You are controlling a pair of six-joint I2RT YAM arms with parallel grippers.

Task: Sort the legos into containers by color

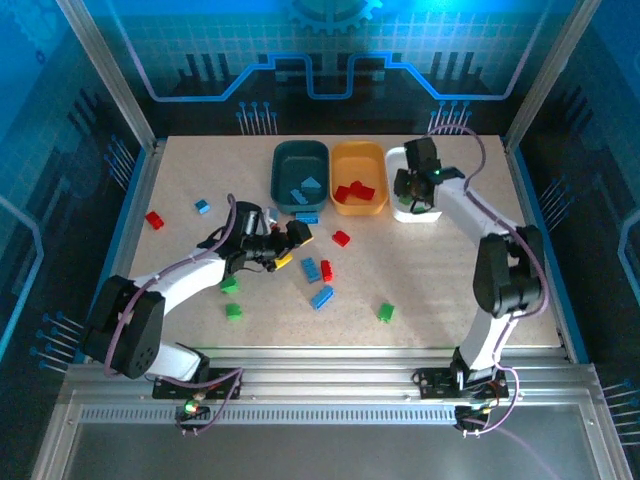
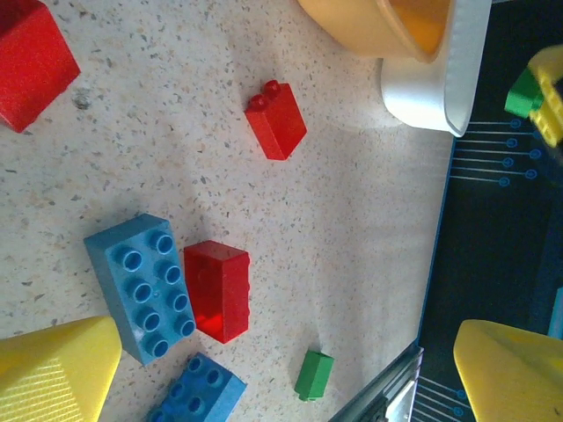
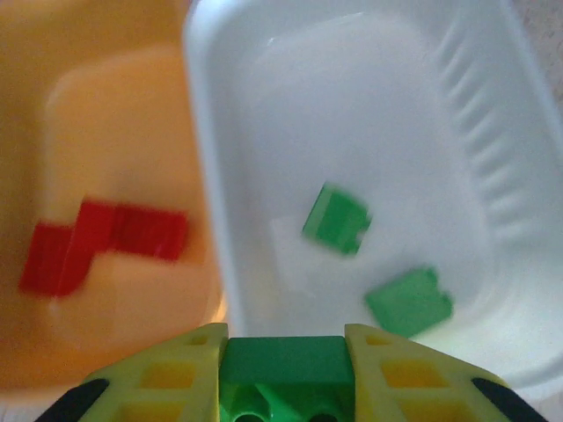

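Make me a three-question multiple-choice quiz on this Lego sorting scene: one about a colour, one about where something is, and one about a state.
1. What colour are the bricks in the yellow-orange tub?
A. red
B. blue
C. green

2. Which tub is the right gripper above?
A. the teal tub
B. the white tub
C. none, it is over bare table

3. What is between the right gripper's fingers?
A. nothing
B. a red brick
C. a green brick

Answers:
1 A, the red bricks lie in that tub.
2 B, the right wrist view looks down into the white tub.
3 C, the green brick sits clamped between the yellow fingers.
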